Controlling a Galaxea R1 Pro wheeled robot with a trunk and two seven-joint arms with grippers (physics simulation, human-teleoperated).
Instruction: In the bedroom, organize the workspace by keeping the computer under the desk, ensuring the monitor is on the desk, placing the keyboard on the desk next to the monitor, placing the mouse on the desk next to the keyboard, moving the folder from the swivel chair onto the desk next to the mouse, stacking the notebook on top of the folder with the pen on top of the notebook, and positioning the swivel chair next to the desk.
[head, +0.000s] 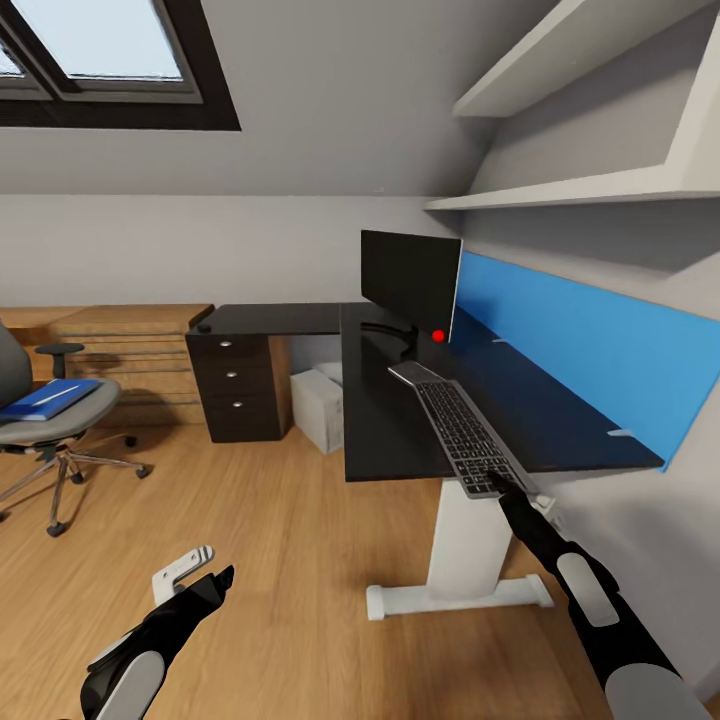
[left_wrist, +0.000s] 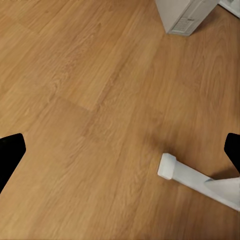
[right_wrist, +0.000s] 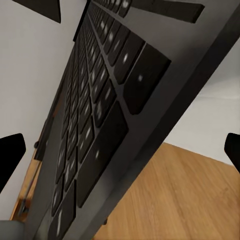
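Observation:
The black desk (head: 385, 440) with its blue back panel carries the black monitor (head: 410, 280) at its corner. The keyboard (head: 455, 425) lies lengthwise in front of the monitor, its near end poking over the desk's front edge. My right gripper (head: 497, 487) is at that near end, fingers spread wide; in the right wrist view the keyboard (right_wrist: 105, 115) looms close between them. A small dark mouse-like object (head: 204, 327) sits on the desk's left wing. The light-grey computer (head: 318, 408) stands under the desk. The blue folder (head: 50, 398) rests on the swivel chair (head: 55, 425) at left. My left gripper (head: 205, 568) hangs open over the floor.
A wooden chest (head: 130, 350) stands behind the chair. The black drawer unit (head: 238, 385) closes off the desk's left end. The white desk leg and foot (head: 460, 580) stand near my right arm, with the foot (left_wrist: 195, 177) and the computer's corner (left_wrist: 182, 15) in the left wrist view. White shelves (head: 580, 190) hang above.

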